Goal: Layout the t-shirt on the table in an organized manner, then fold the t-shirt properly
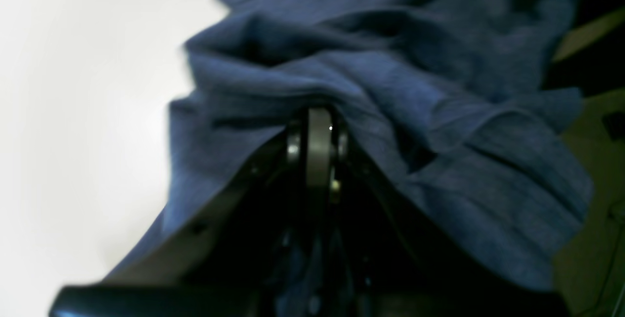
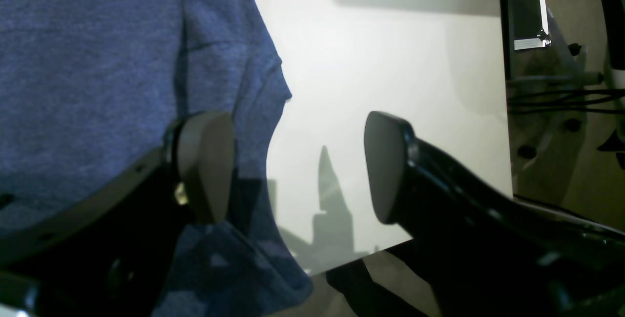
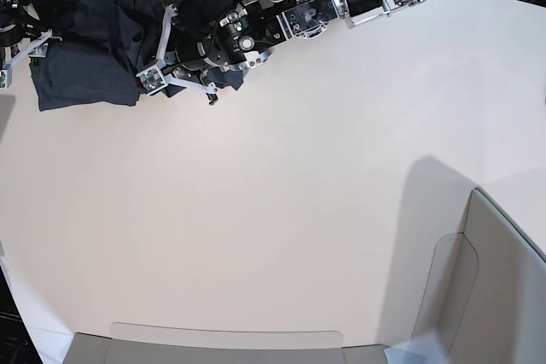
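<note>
That soft, floppy dark navy-blue t-shirt is bunched at the off-white tabletop's far corner, left gripper pinched on a fold, right gripper gaping wide beside it; I'd grab hems or shoulders since it'll sag.

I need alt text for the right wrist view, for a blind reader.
The right end effector hangs open above the table, holding nothing. The blue t-shirt drapes beside and behind its left finger, over the table's edge.

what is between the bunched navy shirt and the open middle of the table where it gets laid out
Nothing visible. The dark navy fabric t-shirt sits bunched at the far corner, and the smooth off-white table between there and its middle is bare.
</note>
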`<move>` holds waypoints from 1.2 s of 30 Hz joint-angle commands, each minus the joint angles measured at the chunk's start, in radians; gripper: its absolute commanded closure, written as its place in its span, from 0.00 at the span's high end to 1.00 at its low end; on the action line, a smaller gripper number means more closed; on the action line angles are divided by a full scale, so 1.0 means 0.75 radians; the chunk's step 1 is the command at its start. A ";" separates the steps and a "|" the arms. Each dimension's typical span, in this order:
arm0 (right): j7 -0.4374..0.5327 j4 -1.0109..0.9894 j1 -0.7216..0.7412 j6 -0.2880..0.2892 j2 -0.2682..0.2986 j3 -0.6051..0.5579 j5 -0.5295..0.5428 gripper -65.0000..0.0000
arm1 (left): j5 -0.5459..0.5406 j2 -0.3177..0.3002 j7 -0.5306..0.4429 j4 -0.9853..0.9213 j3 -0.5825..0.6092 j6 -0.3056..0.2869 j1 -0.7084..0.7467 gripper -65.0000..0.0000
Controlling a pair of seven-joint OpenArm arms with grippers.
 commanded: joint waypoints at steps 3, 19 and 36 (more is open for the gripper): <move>0.014 0.019 0.004 0.011 0.019 0.006 0.004 0.64 | -0.003 0.045 -0.059 0.014 -0.004 -0.013 -0.020 0.01; 0.016 0.019 0.004 0.011 -0.018 -0.045 0.004 0.64 | -0.005 0.249 -0.640 -0.313 -0.006 -0.015 -0.016 0.01; 0.000 -0.008 0.055 0.031 0.123 -0.049 0.176 0.65 | -0.005 -0.219 -0.881 0.174 -0.018 -0.001 0.011 0.31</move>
